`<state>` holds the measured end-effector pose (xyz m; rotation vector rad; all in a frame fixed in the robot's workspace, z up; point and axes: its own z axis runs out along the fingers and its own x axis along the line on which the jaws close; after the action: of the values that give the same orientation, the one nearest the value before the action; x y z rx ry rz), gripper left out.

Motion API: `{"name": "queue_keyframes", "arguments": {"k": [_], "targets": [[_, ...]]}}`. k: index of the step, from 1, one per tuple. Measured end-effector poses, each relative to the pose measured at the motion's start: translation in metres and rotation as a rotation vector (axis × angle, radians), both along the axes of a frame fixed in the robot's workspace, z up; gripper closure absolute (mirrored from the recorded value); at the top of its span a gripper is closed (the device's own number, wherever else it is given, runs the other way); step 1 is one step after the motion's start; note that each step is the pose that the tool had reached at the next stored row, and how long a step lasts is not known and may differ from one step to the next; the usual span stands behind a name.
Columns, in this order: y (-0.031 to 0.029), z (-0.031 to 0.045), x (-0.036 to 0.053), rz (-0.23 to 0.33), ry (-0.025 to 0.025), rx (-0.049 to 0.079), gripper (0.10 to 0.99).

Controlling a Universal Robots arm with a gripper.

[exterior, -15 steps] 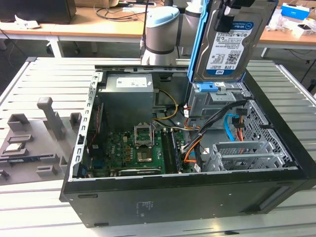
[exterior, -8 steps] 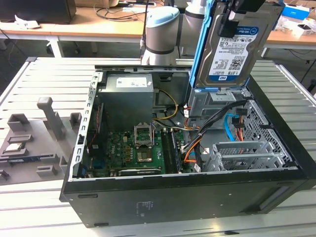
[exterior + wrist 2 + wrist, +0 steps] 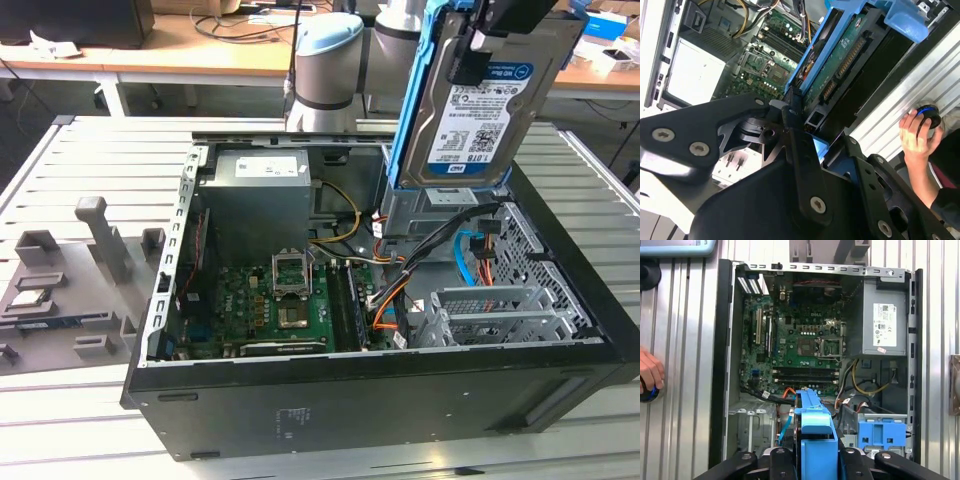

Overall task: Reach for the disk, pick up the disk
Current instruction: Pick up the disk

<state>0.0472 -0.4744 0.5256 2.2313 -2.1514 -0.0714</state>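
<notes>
Surface: grey slatted metal surface [image 3: 90, 150]; open computer case [image 3: 380, 390] lies on it
Disk: disk [image 3: 478, 110] up in the air, upper right of exterior view, above case
Claw: claw [image 3: 817, 460] clamped on disk's blue rails
Hand: hand [image 3: 915, 137] at right edge of second wrist view

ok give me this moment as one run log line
end effector: shut on disk | disk: lifted clear above open case, label facing exterior view, blue rails on | person's hand: on round knob beside case
</notes>
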Motion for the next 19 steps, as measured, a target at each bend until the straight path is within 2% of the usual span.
{"name": "queue_keyframes", "arguments": {"k": [3, 15, 19], "targets": [[-0.0062, 0.0000, 0.0000, 0.000, 0.0000, 0.000, 0.722], [-0.0251, 0.0000, 0.0000, 0.000, 0.0000, 0.000, 0.722], [-0.0339, 0.0000, 0.0000, 0.000, 0.0000, 0.000, 0.722]]}}
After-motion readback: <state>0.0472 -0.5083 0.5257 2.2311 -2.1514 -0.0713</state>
